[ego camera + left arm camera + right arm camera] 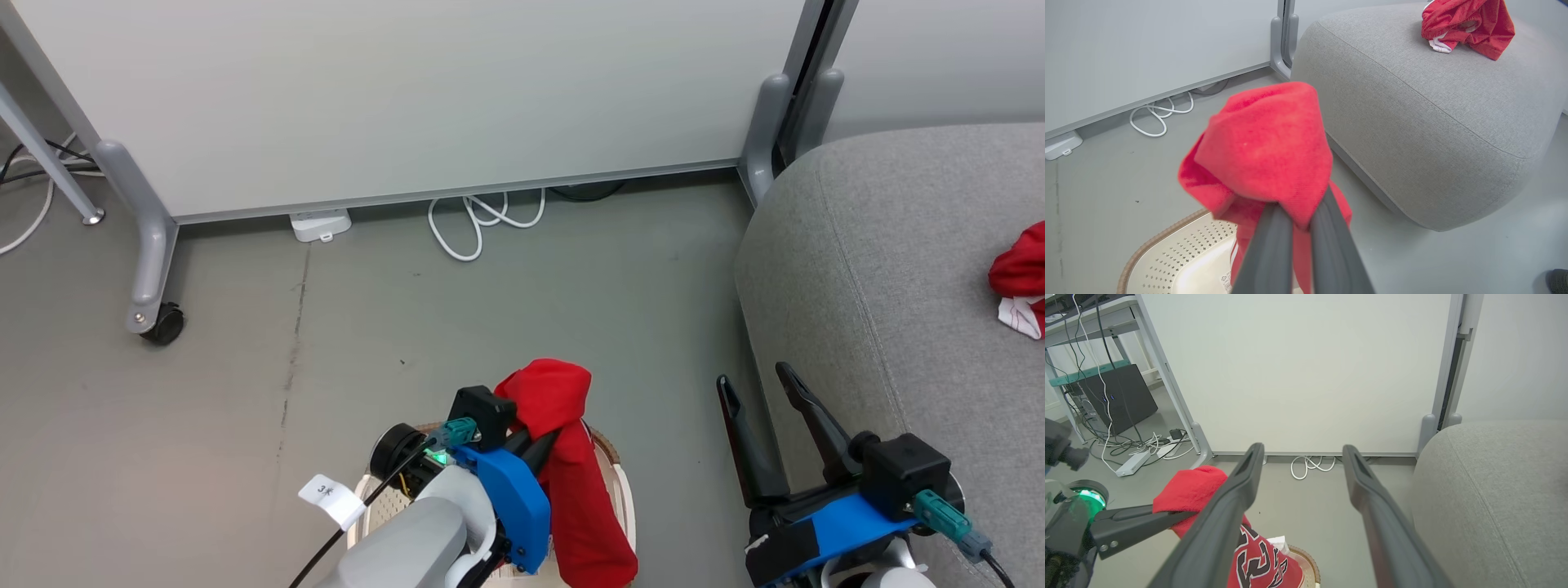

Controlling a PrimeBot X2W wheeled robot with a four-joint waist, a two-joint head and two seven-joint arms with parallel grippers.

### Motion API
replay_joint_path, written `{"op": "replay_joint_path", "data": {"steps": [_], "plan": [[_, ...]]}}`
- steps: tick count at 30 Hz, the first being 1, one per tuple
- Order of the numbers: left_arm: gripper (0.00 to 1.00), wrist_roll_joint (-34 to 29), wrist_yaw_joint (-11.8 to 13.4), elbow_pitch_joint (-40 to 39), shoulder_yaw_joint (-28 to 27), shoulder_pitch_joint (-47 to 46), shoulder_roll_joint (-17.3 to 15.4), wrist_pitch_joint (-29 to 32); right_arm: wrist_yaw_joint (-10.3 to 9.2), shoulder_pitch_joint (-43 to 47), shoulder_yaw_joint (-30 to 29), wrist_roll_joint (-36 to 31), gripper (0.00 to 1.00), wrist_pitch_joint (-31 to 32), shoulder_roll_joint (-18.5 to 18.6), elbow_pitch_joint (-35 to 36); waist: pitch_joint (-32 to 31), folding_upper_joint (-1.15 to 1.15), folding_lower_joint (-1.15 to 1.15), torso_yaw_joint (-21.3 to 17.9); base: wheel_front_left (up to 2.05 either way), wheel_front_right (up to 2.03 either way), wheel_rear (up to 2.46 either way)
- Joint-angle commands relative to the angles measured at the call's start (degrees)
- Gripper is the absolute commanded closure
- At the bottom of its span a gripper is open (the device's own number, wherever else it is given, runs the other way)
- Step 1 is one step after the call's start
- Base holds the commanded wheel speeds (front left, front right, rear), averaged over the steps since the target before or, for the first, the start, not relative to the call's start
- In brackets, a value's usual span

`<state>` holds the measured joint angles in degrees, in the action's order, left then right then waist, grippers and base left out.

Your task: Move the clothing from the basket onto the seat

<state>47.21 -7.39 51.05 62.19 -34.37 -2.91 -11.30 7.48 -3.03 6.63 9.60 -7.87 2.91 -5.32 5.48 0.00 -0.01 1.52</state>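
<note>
My left gripper [535, 445] is shut on a red garment [563, 474], which hangs from the fingers over the cream basket [624, 490]. In the left wrist view the fabric [1265, 151] bunches over the closed gripper [1300, 208], with the basket's perforated wall [1180, 253] below. Black-and-white numerals [1261, 559] show on the hanging part. The grey seat [898, 286] lies to the right, and another piece of red clothing [1470, 22] rests on it. My right gripper [755, 380] is open and empty beside the seat's edge.
A white partition stands behind on castor legs [155, 318]. White cables [482, 220] and a power strip [320, 223] lie at its foot. A desk with a dark computer case [1122, 396] and more cables is at the far left. Bare grey floor [490, 310] lies between the basket and the partition.
</note>
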Motion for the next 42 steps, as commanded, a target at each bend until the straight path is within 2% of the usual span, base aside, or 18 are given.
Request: {"op": "replay_joint_path", "data": {"steps": [1,13,26,42], "plan": [[1.00,0.4,-0.1,-0.6,0.4,-1.2,0.0,-0.5,0.03,0.7,-0.1,0.1,0.00,0.1,0.0,0.2,-0.6,0.00,0.01,0.3,0.00,0.00,0.00],[1.00,2.5,1.1,-6.0,4.3,-6.4,0.0,-1.2,0.03,2.2,0.1,0.3,0.00,1.1,0.0,1.2,-2.2,0.00,0.01,1.5,0.00,0.00,0.00],[1.00,6.2,3.8,-10.7,5.3,-11.4,0.0,-2.5,0.03,3.3,0.3,0.0,0.00,2.0,0.0,1.6,-2.9,0.00,0.01,1.3,0.00,0.00,0.00],[1.00,8.2,5.2,-11.4,8.5,-14.2,0.0,-2.5,0.03,3.6,1.2,0.8,0.00,1.7,0.0,0.5,-3.3,0.00,0.01,2.0,0.00,0.00,0.00]]}}
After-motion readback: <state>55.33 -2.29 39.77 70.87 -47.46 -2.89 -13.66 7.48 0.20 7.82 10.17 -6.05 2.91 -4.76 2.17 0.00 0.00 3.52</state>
